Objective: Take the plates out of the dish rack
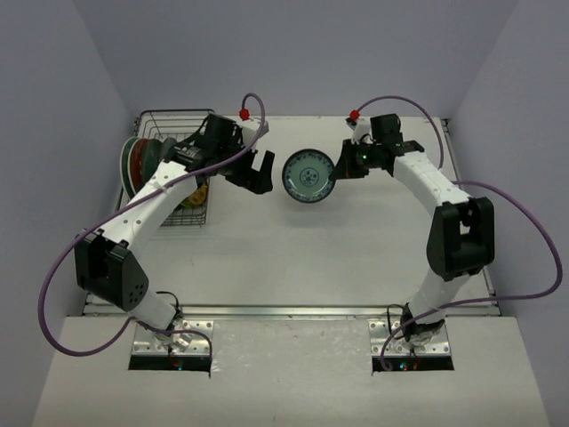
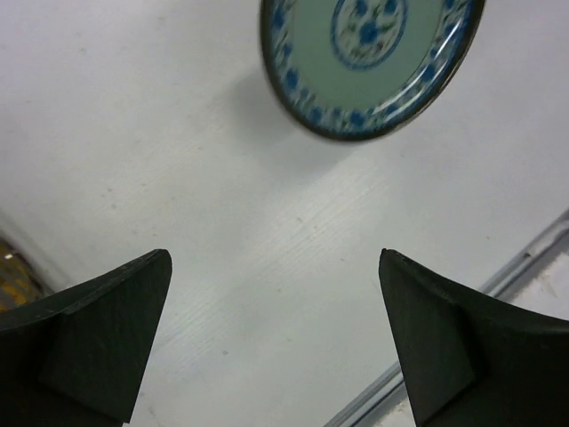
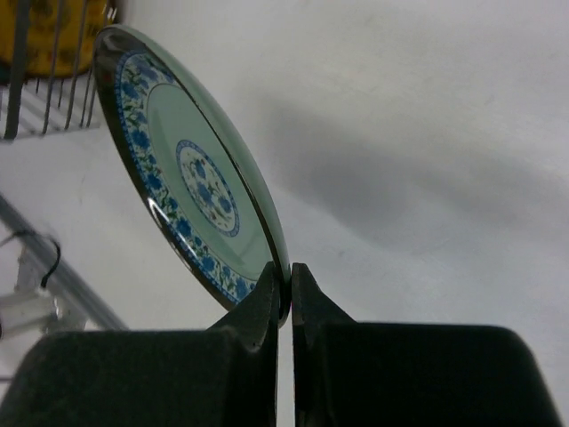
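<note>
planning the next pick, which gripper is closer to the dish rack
Left. The left gripper sits open just beside the dish rack; the right gripper is farther off, clamped on the teal plate.

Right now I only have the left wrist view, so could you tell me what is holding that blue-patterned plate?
Observer: The right gripper is shut on the rim of the blue-patterned plate.
Operator: Thanks. Is anything left to unload?
Observer: Yes, several plates stand on edge at the left end of the dish rack.
Operator: And where am I relative to it?
Observer: The left gripper sits open between the dish rack and the held plate.
</note>
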You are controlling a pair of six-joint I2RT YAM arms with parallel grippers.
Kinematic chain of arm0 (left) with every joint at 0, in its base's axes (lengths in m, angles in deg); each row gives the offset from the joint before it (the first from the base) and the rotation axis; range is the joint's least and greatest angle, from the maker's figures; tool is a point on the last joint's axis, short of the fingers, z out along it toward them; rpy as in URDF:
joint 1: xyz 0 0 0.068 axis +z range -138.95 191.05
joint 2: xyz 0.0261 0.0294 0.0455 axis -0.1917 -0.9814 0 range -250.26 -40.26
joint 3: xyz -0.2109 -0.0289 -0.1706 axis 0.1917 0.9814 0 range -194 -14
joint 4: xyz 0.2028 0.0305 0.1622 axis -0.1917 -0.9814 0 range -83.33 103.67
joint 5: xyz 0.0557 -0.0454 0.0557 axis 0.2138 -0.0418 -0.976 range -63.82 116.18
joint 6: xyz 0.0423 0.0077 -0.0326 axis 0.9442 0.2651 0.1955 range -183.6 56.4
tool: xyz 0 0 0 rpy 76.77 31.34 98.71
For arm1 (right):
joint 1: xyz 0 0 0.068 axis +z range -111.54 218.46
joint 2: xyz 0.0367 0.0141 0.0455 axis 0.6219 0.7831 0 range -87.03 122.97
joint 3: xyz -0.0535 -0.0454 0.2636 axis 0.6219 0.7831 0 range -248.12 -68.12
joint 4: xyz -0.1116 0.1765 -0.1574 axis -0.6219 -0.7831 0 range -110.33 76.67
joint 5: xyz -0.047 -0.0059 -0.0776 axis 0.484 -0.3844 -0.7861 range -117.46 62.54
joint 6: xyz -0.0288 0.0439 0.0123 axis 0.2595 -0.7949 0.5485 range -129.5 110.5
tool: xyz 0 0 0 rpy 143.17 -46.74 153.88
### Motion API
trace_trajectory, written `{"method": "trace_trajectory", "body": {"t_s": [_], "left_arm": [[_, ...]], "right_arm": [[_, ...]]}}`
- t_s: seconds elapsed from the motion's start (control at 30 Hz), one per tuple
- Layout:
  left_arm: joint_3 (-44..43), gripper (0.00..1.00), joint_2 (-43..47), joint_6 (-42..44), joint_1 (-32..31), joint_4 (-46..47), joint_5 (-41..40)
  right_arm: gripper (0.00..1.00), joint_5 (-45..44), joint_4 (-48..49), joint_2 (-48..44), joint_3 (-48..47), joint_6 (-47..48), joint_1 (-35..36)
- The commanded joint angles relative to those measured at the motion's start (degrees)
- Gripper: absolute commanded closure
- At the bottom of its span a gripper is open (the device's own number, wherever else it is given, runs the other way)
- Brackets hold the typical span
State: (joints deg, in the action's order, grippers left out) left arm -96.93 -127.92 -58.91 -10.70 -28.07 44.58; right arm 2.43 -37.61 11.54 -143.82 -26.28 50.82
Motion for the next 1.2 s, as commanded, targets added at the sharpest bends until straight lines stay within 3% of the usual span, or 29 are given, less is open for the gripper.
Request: {"method": "trace_trajectory", "body": {"t_s": [0.0, 0.13, 0.43, 0.67, 1.0, 1.17], "left_arm": [[-2.2, 0.00, 0.1, -3.0, 3.4, 4.7, -9.6], [-1.9, 0.00, -0.7, -4.2, 6.0, 5.9, -11.8], [-1.2, 0.02, 0.6, -4.2, 9.0, 10.7, -21.7], [0.2, 0.06, 0.6, -3.7, 9.4, 12.4, -28.4], [1.8, 0.26, -0.1, -4.2, 12.4, 12.1, -35.9], [-0.1, 0.43, -3.0, -6.4, 15.2, 9.3, -35.8]], "right_arm": [[1.00, -1.3, 0.9, 9.9, -12.9, -2.9, -8.6], [1.00, -0.5, -2.1, 20.2, -22.0, -3.4, -11.8], [1.00, 0.3, -5.3, 40.4, -41.8, -7.6, -12.0], [1.00, 2.0, -3.6, 45.5, -42.5, -11.1, -11.7], [1.00, 6.1, -3.7, 47.4, -40.7, -14.6, -10.1], [0.69, 5.5, -3.4, 46.7, -40.3, -14.8, -9.7]]}}
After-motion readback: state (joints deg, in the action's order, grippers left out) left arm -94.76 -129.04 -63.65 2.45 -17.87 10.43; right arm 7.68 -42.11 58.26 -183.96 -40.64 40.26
